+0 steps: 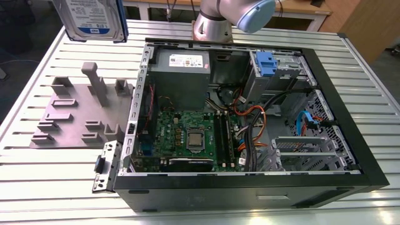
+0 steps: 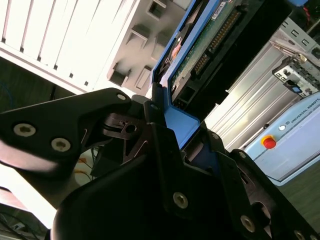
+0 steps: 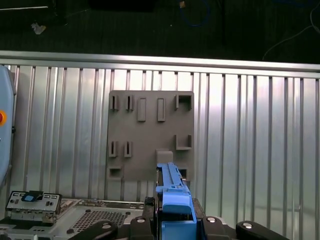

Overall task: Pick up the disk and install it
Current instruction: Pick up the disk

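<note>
Above the bench (image 1: 56, 164), clear of the grey fixture (image 1: 75, 117), the gripper (image 3: 173, 222) clamps the disk (image 1: 91, 18) by its blue carrier; a square, firm hold matters, lest it tilt.

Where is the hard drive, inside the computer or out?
Out: the gripper holds the hard drive by its blue carrier, aloft beside the open computer case.

Slatted metal table (image 1: 368, 93) with a grey fixture plate (image 1: 69, 122) beside an open black computer case (image 1: 250, 187).
</note>
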{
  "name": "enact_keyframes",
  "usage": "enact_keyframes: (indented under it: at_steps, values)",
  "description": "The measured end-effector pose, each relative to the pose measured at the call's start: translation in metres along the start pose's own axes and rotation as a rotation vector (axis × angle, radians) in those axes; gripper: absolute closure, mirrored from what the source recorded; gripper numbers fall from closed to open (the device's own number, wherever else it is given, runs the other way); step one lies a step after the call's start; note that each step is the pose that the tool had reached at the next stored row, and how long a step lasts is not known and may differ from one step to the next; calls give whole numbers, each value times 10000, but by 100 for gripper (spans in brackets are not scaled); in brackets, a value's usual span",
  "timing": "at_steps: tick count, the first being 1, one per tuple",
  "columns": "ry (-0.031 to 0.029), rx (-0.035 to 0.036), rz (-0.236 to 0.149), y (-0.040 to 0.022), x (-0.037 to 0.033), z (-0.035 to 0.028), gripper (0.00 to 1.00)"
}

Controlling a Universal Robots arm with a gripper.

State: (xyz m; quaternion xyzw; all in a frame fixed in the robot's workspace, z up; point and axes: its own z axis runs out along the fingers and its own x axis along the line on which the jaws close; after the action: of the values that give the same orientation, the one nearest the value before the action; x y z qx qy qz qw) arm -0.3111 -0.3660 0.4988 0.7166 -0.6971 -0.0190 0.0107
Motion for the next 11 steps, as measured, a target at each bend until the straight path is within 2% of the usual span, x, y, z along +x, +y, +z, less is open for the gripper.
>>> enact_keyframes:
  at_steps: [11]
  values:
    - [1, -1, 1, -281, 7, -12, 63]
